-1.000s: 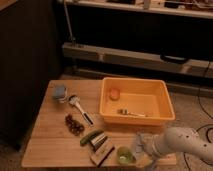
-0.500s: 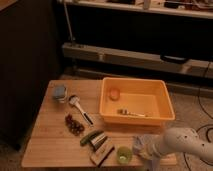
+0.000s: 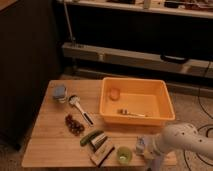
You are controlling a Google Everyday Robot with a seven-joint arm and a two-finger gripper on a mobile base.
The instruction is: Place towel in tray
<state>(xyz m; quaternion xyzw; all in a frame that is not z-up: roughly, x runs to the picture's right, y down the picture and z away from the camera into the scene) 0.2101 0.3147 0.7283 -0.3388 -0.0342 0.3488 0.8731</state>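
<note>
The orange tray (image 3: 165,107) stands on the right half of the wooden table (image 3: 50,142). It holds a small orange item (image 3: 115,93) and a utensil (image 3: 131,113). A blue-grey folded thing (image 3: 60,92), which looks like the towel, sits at the table's back left corner. My gripper (image 3: 142,146), on the white arm (image 3: 182,140), is low at the table's front right edge, just in front of the tray and far from the blue-grey thing. A pale bluish patch shows at its tip; I cannot tell what it is.
A green cup (image 3: 123,155) stands just left of the gripper. Left of the tray lie a cucumber (image 3: 91,137), wooden-looking pieces (image 3: 102,149), dark grapes (image 3: 74,125) and a handled utensil (image 3: 80,108). A dark cabinet stands left, and shelving stands behind.
The arm has shifted slightly right and lower along the table's front edge. The objects on the table and in the tray have not moved.
</note>
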